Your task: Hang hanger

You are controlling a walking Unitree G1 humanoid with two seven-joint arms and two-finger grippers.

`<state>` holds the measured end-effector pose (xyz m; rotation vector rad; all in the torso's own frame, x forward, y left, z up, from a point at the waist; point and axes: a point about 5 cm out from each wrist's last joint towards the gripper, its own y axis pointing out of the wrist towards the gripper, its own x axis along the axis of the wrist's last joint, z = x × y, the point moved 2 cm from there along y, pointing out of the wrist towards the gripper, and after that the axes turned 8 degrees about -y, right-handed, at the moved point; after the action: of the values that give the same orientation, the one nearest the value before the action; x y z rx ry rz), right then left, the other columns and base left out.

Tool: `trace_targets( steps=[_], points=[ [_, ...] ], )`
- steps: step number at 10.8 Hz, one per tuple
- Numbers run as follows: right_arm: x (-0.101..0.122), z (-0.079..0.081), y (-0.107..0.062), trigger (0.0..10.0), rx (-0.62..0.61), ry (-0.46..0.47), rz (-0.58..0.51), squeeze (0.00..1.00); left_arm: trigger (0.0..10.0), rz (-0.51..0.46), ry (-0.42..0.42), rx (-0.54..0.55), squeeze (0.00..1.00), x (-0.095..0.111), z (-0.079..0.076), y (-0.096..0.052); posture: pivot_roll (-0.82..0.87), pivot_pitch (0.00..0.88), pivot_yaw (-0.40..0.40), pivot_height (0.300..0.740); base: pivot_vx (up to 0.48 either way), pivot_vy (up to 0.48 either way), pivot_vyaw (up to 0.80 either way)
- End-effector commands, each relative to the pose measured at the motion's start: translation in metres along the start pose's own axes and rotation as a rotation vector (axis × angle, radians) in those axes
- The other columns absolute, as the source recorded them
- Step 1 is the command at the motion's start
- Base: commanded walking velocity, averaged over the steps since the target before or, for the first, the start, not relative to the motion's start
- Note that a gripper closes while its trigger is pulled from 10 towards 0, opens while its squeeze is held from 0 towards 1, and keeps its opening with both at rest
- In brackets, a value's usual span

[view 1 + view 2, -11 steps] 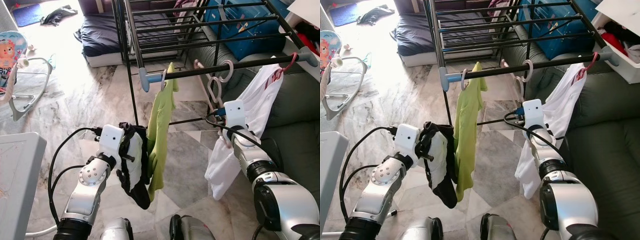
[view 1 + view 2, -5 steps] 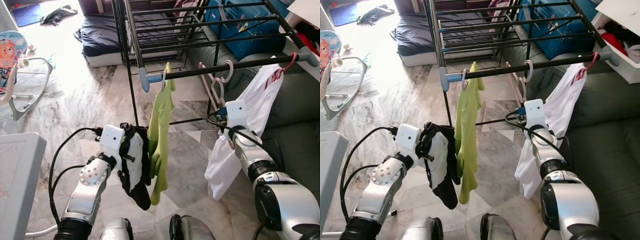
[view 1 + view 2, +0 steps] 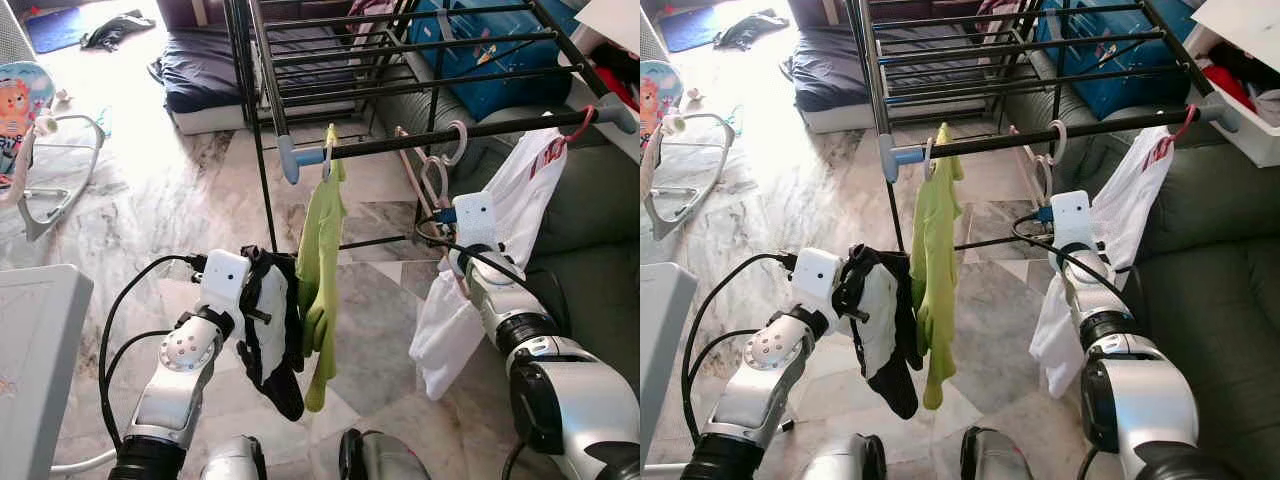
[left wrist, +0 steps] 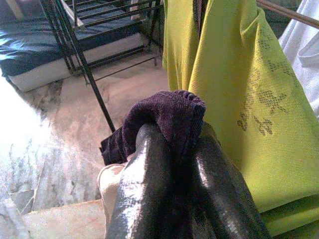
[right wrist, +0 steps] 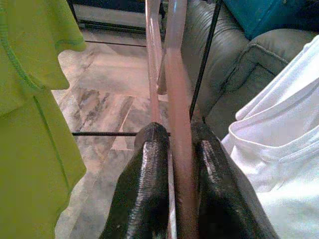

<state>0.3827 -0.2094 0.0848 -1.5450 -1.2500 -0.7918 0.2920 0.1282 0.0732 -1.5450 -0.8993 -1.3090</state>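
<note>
A pink hanger has its hook over the black rail of the drying rack. Its lower part runs between the fingers of my right gripper, which is shut on it below the rail. On the same rail, a green shirt hangs to the left and a white garment on a red hanger to the right. My left gripper is shut on a dark garment with white panels, held low beside the green shirt.
A dark green sofa stands right behind the rack's right end. A mattress and a blue bag lie beyond the rack. A baby bouncer and a white box are on the left. Marble floor lies between.
My right gripper has risen slightly toward the rail with the pink hanger. The green shirt's lower end has swung and hangs straighter. The left arm has stayed put.
</note>
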Motion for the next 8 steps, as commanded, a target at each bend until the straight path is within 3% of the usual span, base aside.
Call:
trace_targets(
  steps=[1, 5, 8],
  points=[
    [0.0, -0.004, 0.001, 0.0, -0.013, 0.016, 0.019, 0.0, 10.0, -0.014, 0.011, 0.004, 0.0, 0.004, 0.0, 0.002, 0.0, 0.114, -0.019, 0.74, 0.0, 0.0, 0.0],
    [0.002, -0.004, 0.001, 0.0, -0.015, 0.021, 0.009, 0.0, 10.0, -0.009, 0.012, 0.005, 0.0, 0.002, -0.001, 0.003, 0.0, 0.103, -0.024, 0.74, 0.0, 0.0, 0.0],
    [0.028, -0.004, 0.003, 0.0, -0.038, 0.019, -0.131, 0.0, 10.0, -0.031, 0.013, 0.015, 0.0, 0.007, 0.0, 0.011, -0.01, 0.036, -0.028, 0.74, 0.0, 0.0, 0.0]
  ],
)
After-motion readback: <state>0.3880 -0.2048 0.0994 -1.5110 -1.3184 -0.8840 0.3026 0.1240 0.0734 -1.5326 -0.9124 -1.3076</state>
